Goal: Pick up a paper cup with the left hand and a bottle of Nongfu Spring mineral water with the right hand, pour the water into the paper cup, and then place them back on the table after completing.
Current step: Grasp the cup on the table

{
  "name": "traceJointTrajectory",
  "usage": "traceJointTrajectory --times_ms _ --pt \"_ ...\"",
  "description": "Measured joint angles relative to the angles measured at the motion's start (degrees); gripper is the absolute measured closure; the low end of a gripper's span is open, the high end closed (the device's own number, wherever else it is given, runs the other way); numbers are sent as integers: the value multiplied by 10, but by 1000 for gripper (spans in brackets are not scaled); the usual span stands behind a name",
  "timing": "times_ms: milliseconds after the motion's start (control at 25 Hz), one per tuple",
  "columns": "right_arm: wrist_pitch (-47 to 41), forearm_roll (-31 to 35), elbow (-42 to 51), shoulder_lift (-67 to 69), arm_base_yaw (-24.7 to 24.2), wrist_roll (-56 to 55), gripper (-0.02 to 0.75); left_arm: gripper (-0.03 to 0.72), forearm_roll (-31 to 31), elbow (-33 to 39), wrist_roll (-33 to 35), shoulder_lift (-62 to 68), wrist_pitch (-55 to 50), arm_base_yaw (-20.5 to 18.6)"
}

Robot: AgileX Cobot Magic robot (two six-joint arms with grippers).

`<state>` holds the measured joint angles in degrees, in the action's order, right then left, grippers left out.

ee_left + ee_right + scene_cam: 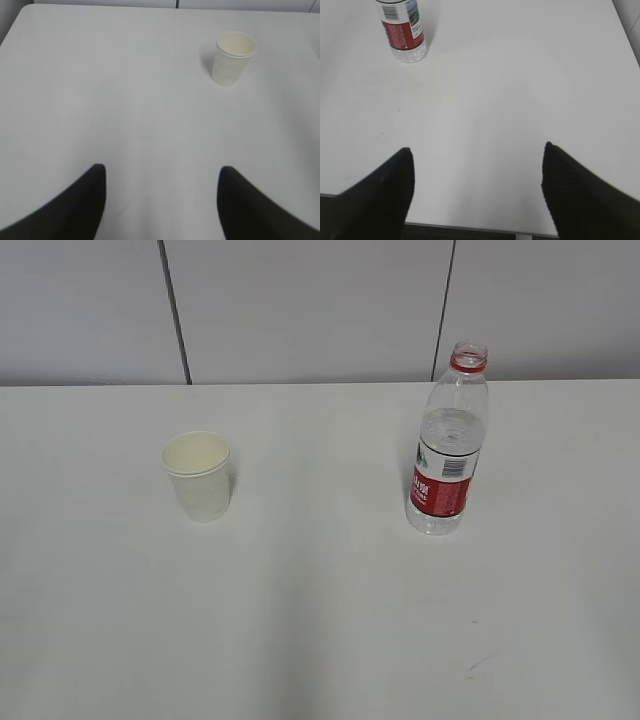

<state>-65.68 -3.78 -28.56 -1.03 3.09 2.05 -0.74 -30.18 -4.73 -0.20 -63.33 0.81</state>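
Observation:
A white paper cup (pixel 198 475) stands upright on the white table (pixel 320 620), left of centre; it looks empty. It also shows in the left wrist view (pixel 232 57), far ahead and to the right of my left gripper (pixel 162 172), which is open and empty above the table. A clear water bottle (pixel 448 445) with a red label and no cap stands right of centre, with water (pixel 447 435) up to its shoulder. Its lower part shows in the right wrist view (pixel 404 30), far ahead and left of my open, empty right gripper (pixel 477 155). Neither arm shows in the exterior view.
A grey panelled wall (pixel 300 300) stands behind the table's far edge. The table's near edge (pixel 470 227) lies just below my right gripper. A faint scuff (pixel 478 663) marks the tabletop at the front right.

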Motion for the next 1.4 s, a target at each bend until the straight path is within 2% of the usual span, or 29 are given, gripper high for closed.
traceJointTrajectory --times_ms 800,1080,1400 --pt "7 -3 -4 0 0 0 150 251 -1 0 0 0 0 0" --pt "118 -3 -14 65 0 -14 150 251 -2 -13 0 10 28 0" --pt "309 -3 -14 206 0 -21 150 251 -25 -31 18 166 238 0"
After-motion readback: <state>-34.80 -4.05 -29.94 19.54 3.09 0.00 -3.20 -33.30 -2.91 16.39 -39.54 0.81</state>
